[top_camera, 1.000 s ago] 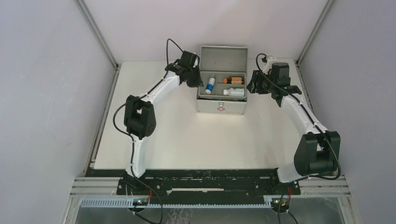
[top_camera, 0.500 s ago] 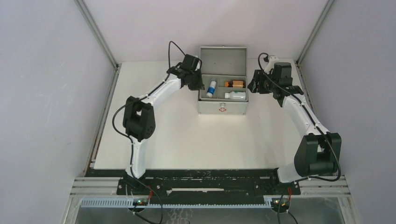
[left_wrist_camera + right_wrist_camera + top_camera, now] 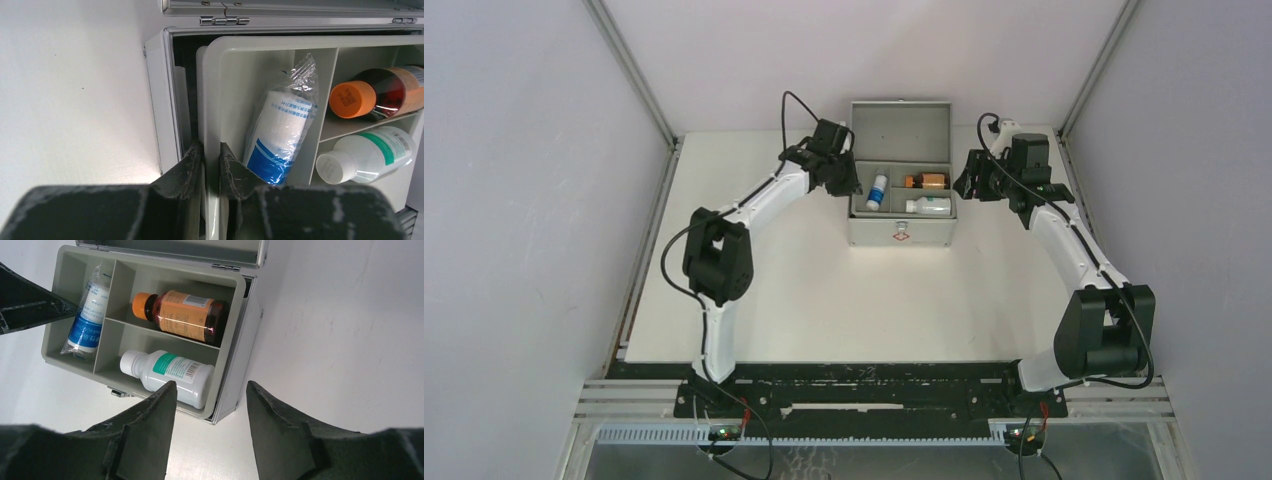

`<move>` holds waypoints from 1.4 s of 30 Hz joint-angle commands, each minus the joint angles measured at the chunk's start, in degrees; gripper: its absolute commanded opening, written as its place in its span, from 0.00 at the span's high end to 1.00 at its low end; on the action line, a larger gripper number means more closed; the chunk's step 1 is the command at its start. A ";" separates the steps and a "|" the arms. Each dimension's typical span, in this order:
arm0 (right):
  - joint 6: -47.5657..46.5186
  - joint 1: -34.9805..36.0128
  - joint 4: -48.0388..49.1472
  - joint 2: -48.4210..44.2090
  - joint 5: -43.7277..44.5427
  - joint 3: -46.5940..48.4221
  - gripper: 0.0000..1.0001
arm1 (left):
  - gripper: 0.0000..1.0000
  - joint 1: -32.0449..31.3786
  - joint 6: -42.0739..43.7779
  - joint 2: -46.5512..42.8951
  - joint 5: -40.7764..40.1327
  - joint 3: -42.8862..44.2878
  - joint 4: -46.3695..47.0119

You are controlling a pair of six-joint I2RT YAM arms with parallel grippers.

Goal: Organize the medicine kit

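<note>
Left claw (image 3: 209,147) tight on tray (image 3: 250,44) (arm outstretched)

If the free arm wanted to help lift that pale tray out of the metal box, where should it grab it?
Probably the pale tray by its thin upright right-hand wall, coming down from above. That wall would slip between the fingers of the open right gripper, and the left gripper pinches the opposite wall.

The light is bright and even. The table (image 3: 75,100) glares white beside the medicine kit (image 3: 161,100). Near fingers (image 3: 280,430) look blurry.
</note>
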 commanded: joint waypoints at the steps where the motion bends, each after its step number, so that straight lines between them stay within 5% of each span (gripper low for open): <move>1: -0.15 -0.32 1.80 -1.68 -1.08 0.20 0.46 | 0.77 -0.02 -1.26 -5.92 4.59 -0.62 4.19; 26: -1.64 -0.28 1.00 0.18 -2.79 0.11 0.38 | 0.51 1.22 5.30 -9.05 4.52 -2.68 3.61; 33: -1.14 -0.29 1.65 3.73 -3.55 0.35 0.24 | 0.33 4.53 10.51 -8.08 5.76 -1.50 3.03; 42: -0.17 -0.30 0.53 8.87 -8.91 2.36 0.06 | 0.16 7.28 9.76 -2.66 18.81 -1.03 5.31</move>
